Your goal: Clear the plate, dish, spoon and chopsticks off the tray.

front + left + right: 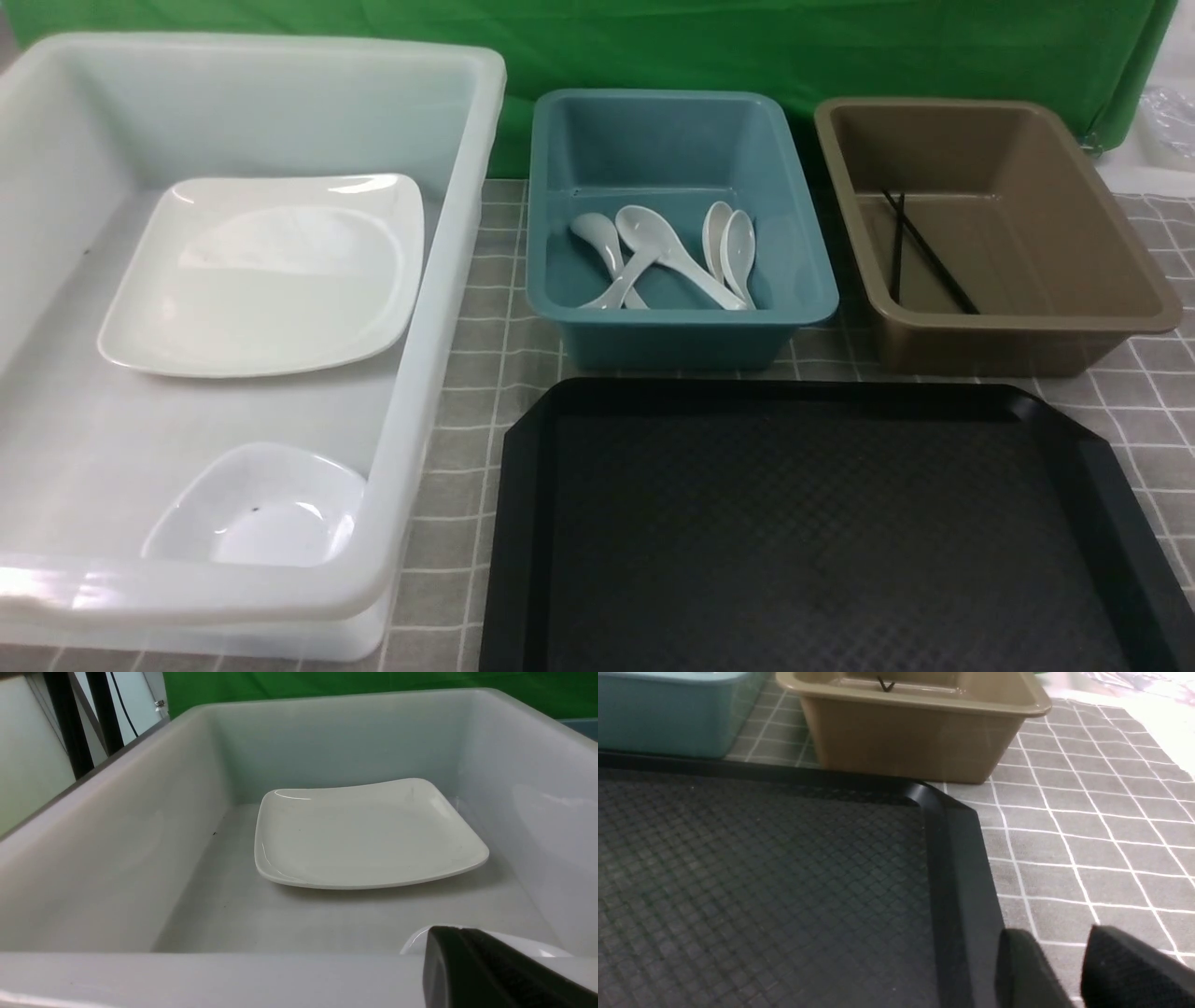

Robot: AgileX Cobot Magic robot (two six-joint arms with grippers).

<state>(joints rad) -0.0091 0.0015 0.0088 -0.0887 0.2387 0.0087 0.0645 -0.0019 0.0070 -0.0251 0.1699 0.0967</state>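
Observation:
The black tray [822,523] lies bare at the front right; it also shows in the right wrist view [761,882]. The large white plate [266,275] lies flat in the white tub [457,280]. The small white dish [257,509] sits in the same tub's near corner. Several identical white spoons [663,247] lie in the teal tub [672,317]; I cannot tell which is the task's spoon. The black chopsticks [920,247] lie in the brown tub [1027,336]. My left gripper [460,928] is shut and empty at the white tub's near rim, in front of the dish [413,942]. My right gripper [1057,933] is open and empty beside the tray's right rim.
The three tubs stand along the back and left on a grey checked cloth [467,373]. A green backdrop [747,47] closes the far side. In the left wrist view the plate [369,835] lies mid-tub. Neither arm shows in the front view.

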